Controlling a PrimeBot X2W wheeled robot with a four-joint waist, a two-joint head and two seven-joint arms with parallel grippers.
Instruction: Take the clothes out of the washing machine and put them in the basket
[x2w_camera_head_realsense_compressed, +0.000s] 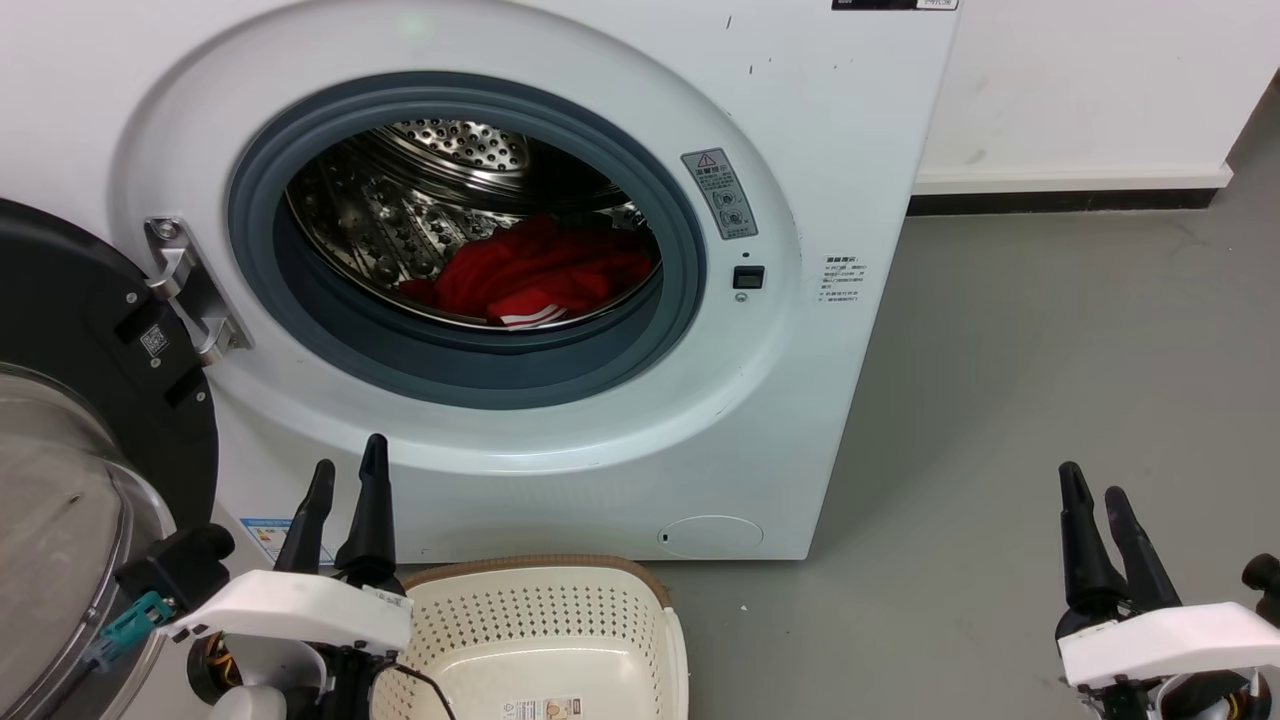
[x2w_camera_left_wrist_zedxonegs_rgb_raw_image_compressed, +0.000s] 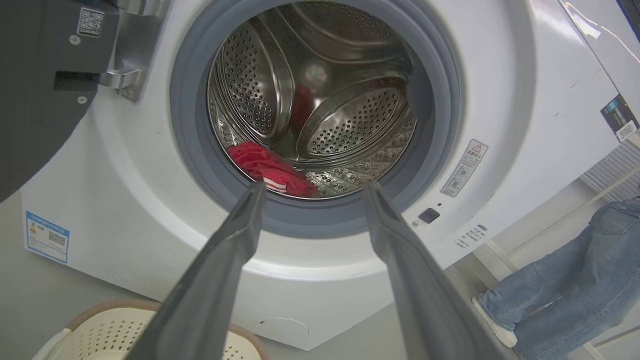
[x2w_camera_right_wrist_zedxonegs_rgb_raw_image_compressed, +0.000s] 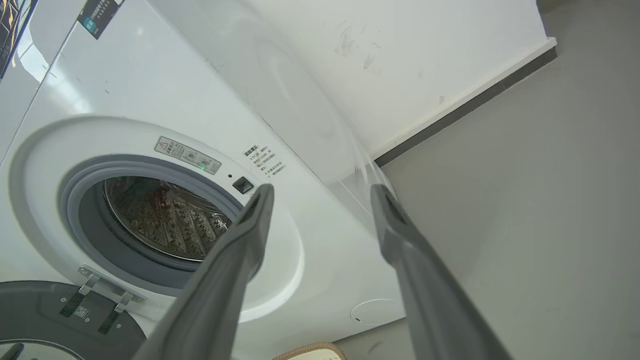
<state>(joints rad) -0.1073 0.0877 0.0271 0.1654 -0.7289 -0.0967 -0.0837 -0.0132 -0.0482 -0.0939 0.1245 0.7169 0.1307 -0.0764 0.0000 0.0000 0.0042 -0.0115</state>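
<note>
- Left gripper (x2w_camera_head_realsense_compressed: 348, 455), jaws parted and empty, rises at the head view's lower left beside the basket (x2w_camera_head_realsense_compressed: 540, 620); right gripper (x2w_camera_head_realsense_compressed: 1090, 482), likewise parted and empty, stands at the lower right over bare floor; the basket sits at the foot of the washing machine (x2w_camera_head_realsense_compressed: 850, 150), with a paper label (x2w_camera_head_realsense_compressed: 543, 708) in it and no garment in the part that shows; the clothes (x2w_camera_head_realsense_compressed: 540, 270) lie heaped on the floor of the drum (x2w_camera_head_realsense_compressed: 400, 220), toward its front lip, white-striped trim nearest; the door (x2w_camera_head_realsense_compressed: 60, 300) hangs open at left.
- Left wrist view: spread fingers frame the porthole; the red heap lies low and left in the drum, just behind the grey seal (x2w_camera_left_wrist_zedxonegs_rgb_raw_image_compressed: 187, 125); a person's leg (x2w_camera_left_wrist_zedxonegs_rgb_raw_image_compressed: 575, 270) in jeans stands at the right edge.
- Right wrist view: spread fingers point at the machine's front, right of the porthole; the stretch of drum seen here is bare steel; the basket's brown rim shows at the bottom edge.
- Handling, as a judgement: soft, limp and light, the fabric should drape and trail; a raised fold atop the heap looks the best pinch point; a dangling end might catch on the seal.
</note>
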